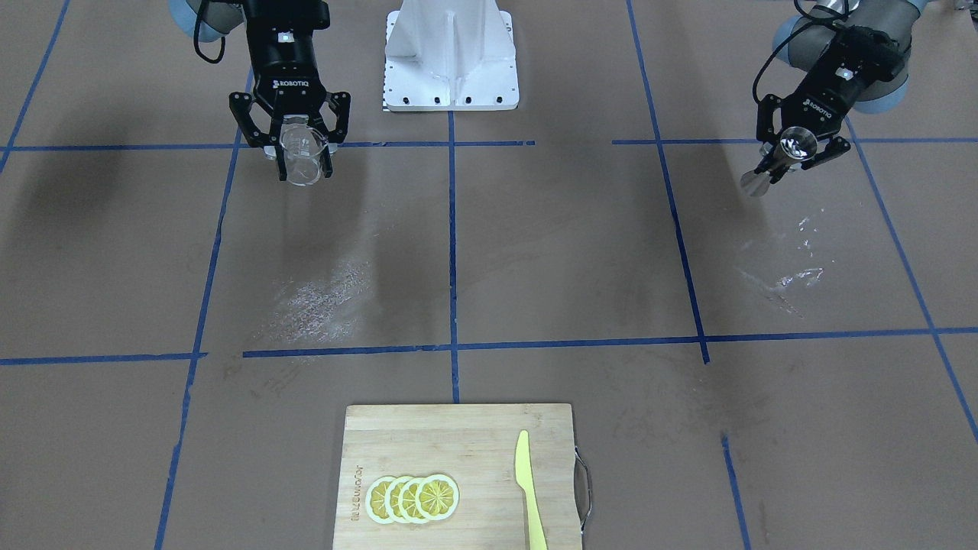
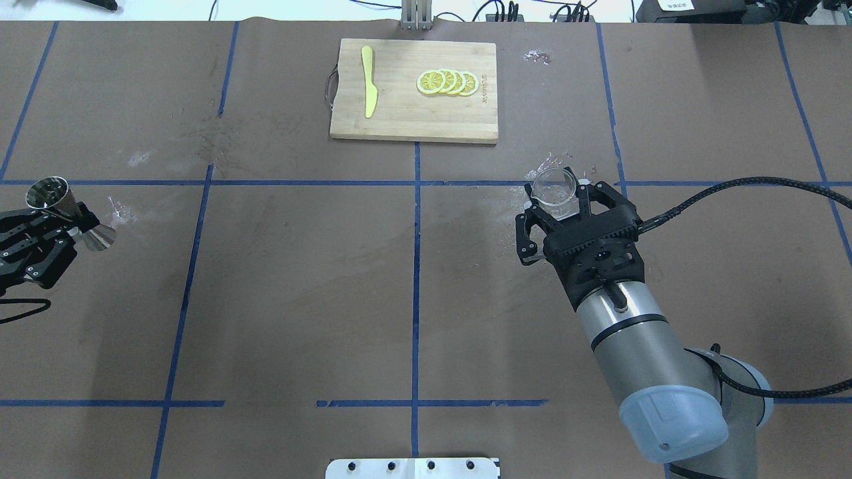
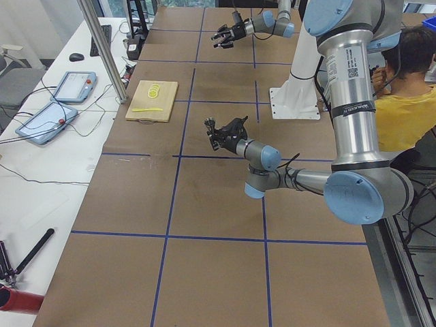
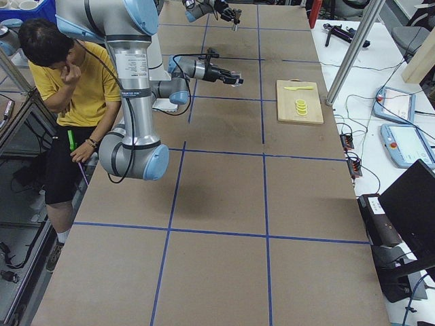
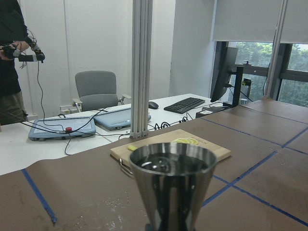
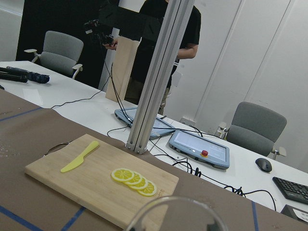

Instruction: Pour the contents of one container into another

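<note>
The clear measuring cup (image 2: 554, 191) stands upright off the table, with my right gripper (image 2: 556, 199) shut on its sides; it also shows in the front view as the cup (image 1: 303, 155) inside that gripper (image 1: 306, 166). Only the cup's rim (image 6: 175, 214) shows in the right wrist view. Far across the table, my left gripper (image 2: 72, 219) is shut on the waist of the metal jigger (image 2: 48, 193), which is held upright above the paper. The jigger (image 1: 781, 156) shows in the front view, and its upper cone (image 5: 172, 185) fills the bottom of the left wrist view. Whether either vessel holds liquid is unclear.
A wooden cutting board (image 2: 399, 123) at the table's far edge carries lemon slices (image 2: 447, 82) and a yellow knife (image 2: 368, 90). Wet, scuffed patches (image 1: 787, 267) mark the brown paper below the jigger. The white robot base (image 1: 451, 57) stands between the arms. A person (image 3: 409, 88) sits behind the robot.
</note>
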